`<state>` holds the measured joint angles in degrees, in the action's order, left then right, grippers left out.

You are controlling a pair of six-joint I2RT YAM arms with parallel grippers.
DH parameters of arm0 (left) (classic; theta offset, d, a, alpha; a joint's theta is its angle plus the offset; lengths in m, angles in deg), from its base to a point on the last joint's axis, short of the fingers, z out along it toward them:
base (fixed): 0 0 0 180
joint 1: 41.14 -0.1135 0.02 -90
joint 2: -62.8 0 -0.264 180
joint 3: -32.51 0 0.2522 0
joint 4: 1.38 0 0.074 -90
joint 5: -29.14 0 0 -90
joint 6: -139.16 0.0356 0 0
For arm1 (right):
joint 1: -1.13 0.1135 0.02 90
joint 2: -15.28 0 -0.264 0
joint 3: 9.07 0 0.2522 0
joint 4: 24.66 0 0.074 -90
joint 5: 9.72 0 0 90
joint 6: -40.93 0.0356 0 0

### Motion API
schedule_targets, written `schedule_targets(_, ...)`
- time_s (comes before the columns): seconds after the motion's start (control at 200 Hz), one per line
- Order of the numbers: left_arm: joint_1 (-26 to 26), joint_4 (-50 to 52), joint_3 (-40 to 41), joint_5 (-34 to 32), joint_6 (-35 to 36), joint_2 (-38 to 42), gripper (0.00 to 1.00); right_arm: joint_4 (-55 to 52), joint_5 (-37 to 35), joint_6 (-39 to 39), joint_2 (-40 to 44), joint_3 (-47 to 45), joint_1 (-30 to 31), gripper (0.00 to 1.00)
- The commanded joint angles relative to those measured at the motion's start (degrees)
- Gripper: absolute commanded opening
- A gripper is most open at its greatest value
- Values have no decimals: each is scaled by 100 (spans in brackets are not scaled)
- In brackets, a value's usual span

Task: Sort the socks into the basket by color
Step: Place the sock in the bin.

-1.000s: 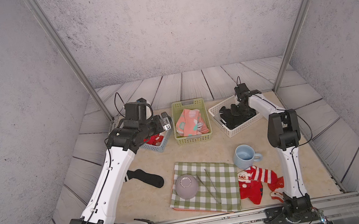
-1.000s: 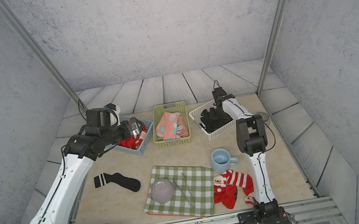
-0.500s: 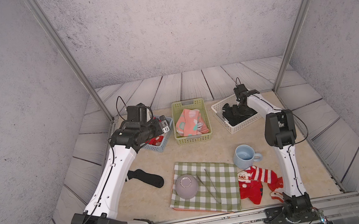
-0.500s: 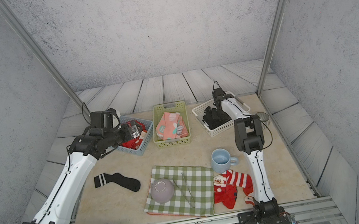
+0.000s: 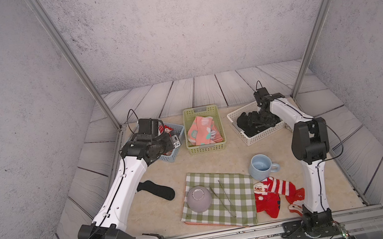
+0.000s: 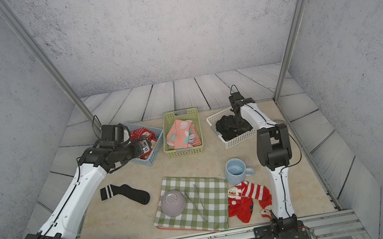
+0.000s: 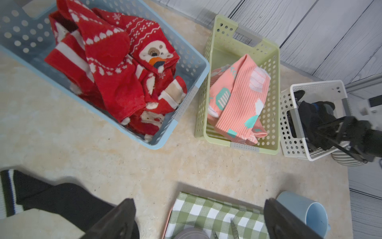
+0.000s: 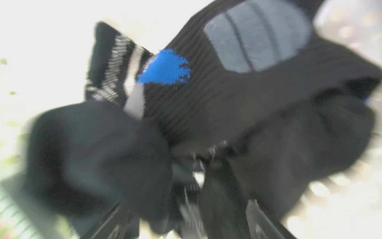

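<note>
Black sock (image 6: 129,195) lies on the table (image 6: 123,223), cuff toward left arm (image 6: 72,198), toe toward checked cloth (image 6: 211,195). Left gripper (image 7: 198,201) hangs wide, empty. Right gripper (image 5: 258,122) sits in white basket (image 5: 259,137), grip too blurry to tell.

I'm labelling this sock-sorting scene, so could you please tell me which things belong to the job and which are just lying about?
Job: red socks in the blue basket; pink socks in the green basket; black socks in the white basket; loose black sock and loose red socks on the table.
Lying about: checked cloth, grey bowl, blue mug, thin metal utensils.
</note>
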<state>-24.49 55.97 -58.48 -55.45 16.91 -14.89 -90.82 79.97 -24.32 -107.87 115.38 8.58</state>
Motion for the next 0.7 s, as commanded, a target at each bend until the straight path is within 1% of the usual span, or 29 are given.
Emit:
schedule_targets(0.0,-74,86,127,-112,-92,228,100,-133,188,150,488,-70,16,94)
schedule_targets(0.02,-82,102,141,-119,-105,236,100,-150,196,165,535,-78,22,97)
schedule_targets(0.125,-108,224,210,-144,-186,228,100,-206,277,170,789,-167,101,98)
schedule_targets(0.16,-109,289,221,-166,-214,235,100,-230,284,170,878,-204,121,100)
schedule_targets(0.265,-147,441,383,-342,-360,343,100,-221,360,183,1177,-386,200,99)
schedule_targets(0.49,-353,630,841,-448,-717,596,100,-242,568,149,1698,-623,318,99)
schedule_targets(0.696,-742,874,1341,-681,-1141,707,100,-280,829,31,2286,-915,465,99)
